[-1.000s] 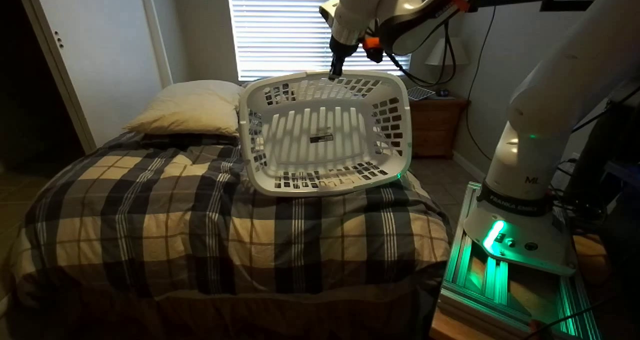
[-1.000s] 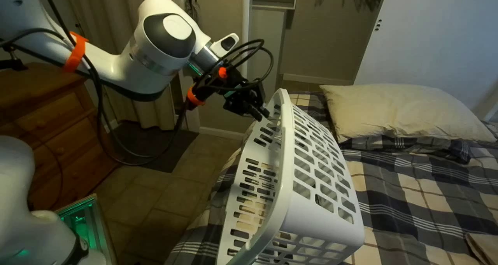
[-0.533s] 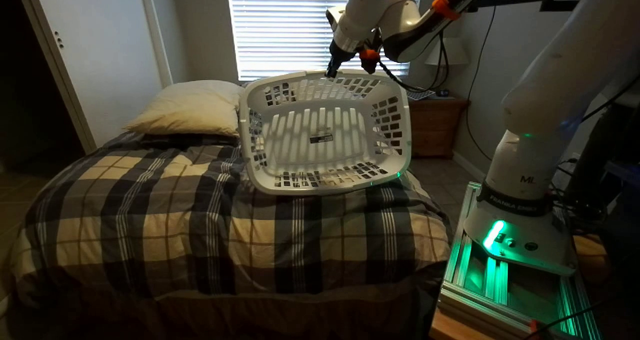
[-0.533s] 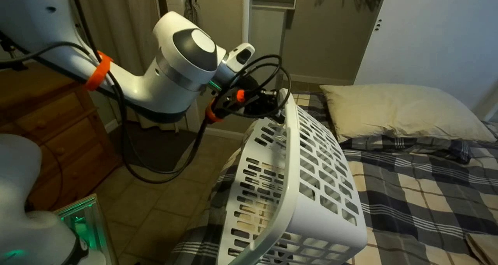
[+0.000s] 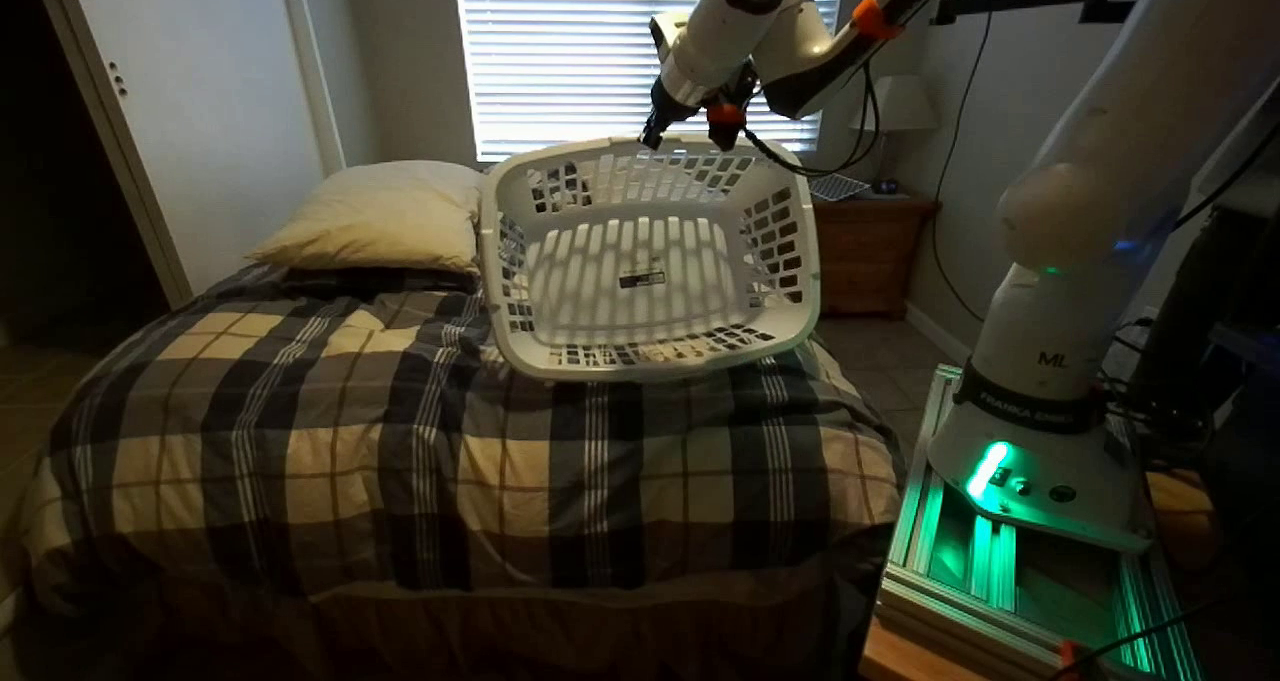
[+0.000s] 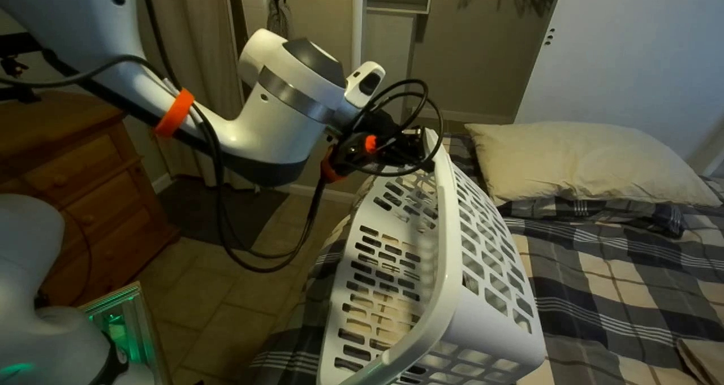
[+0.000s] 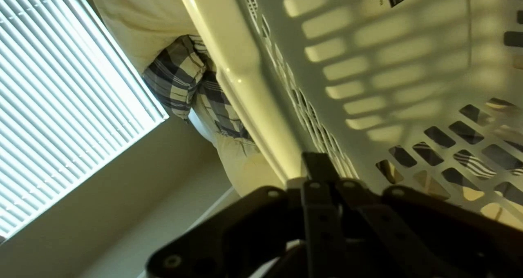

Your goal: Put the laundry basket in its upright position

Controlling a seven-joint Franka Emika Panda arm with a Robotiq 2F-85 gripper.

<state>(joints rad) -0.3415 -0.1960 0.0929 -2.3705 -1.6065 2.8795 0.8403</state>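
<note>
The white laundry basket [image 5: 680, 301] lies tipped on its side on the bed, with its opening facing outward and its label showing inside. It also shows in an exterior view [image 6: 451, 226], with its rim steeply tilted. My gripper [image 5: 652, 141] is at the upper rim, with its fingertips just inside the opening. In an exterior view the gripper [image 6: 427, 161] is partly hidden by cables and meets the rim's top. In the wrist view the fingers [image 7: 320, 167] are closed together, against the inner side of the rim [image 7: 253, 90]. Nothing shows between them.
A plaid bedspread [image 5: 450, 441] covers the bed under the basket. A cream pillow [image 5: 380, 211] lies behind the basket's left side. A wooden nightstand [image 5: 870, 251] with a lamp stands beyond the bed. A black cable [image 6: 266, 266] loops below the wrist.
My gripper has moved forward to the upper rim. The basket has been pushed and tilted back a little; its lower rim is slightly higher and its top edge has moved toward the bed's middle.
</note>
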